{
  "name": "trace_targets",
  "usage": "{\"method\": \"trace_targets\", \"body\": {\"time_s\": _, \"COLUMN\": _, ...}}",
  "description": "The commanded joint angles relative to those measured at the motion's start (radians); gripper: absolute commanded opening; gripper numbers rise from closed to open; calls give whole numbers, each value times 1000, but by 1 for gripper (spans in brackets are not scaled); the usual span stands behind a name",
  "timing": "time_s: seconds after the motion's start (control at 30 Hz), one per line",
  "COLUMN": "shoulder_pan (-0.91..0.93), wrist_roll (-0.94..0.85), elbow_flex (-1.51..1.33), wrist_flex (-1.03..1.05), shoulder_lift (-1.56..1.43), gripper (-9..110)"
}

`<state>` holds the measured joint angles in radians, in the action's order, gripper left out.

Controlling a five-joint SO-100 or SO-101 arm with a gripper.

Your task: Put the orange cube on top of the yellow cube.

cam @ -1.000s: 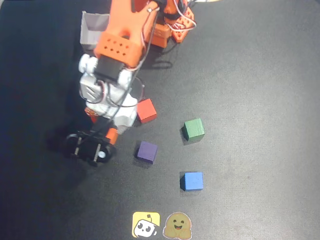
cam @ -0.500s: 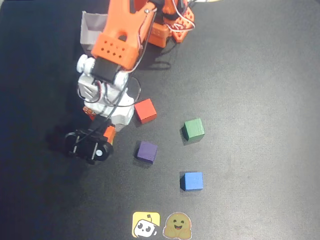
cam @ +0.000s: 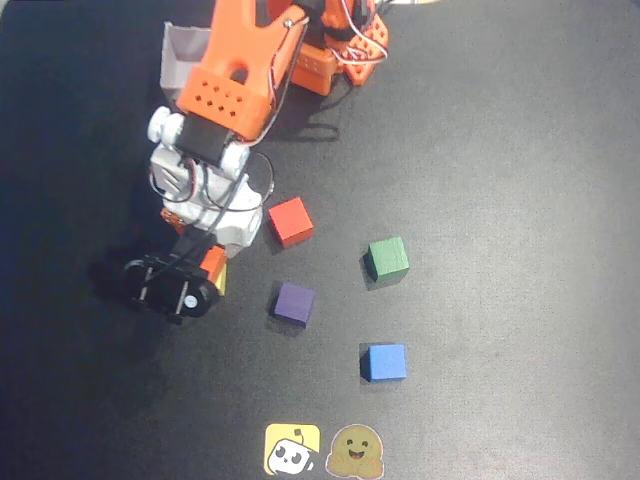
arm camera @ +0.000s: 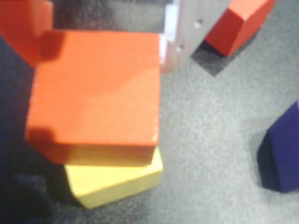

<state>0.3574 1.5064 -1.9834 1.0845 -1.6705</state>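
In the wrist view the orange cube (arm camera: 96,93) fills the middle, between an orange finger (arm camera: 25,32) on its left and a white finger (arm camera: 184,32) on its right. My gripper (arm camera: 100,46) is shut on it. The yellow cube (arm camera: 114,179) lies directly under it, turned at a slight angle, with only its near edge showing. I cannot tell whether the two cubes touch. In the overhead view the gripper (cam: 205,265) sits at the left, and slivers of the orange cube (cam: 212,263) and the yellow cube (cam: 221,281) show under the wrist.
A red cube (cam: 291,221) lies just right of the gripper and also shows in the wrist view (arm camera: 238,23). A purple cube (cam: 294,303) (arm camera: 285,149), a green cube (cam: 387,257) and a blue cube (cam: 384,362) stand further right. Two stickers (cam: 292,449) lie at the front edge. A grey box (cam: 185,55) stands by the arm.
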Motion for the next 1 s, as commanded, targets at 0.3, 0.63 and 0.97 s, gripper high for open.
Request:
{"method": "trace_targets", "body": {"time_s": 0.3, "shoulder_pan": 20, "wrist_roll": -11, "elbow_flex": -40, "wrist_flex": -46, "shoulder_lift": -31, "gripper": 7}}
{"method": "trace_targets", "body": {"time_s": 0.63, "shoulder_pan": 20, "wrist_roll": -9, "elbow_flex": -48, "wrist_flex": -48, "shoulder_lift": -51, "gripper": 11}}
{"method": "trace_targets", "body": {"time_s": 0.97, "shoulder_pan": 20, "wrist_roll": -9, "elbow_flex": -51, "wrist_flex": -51, "shoulder_lift": -64, "gripper": 15}}
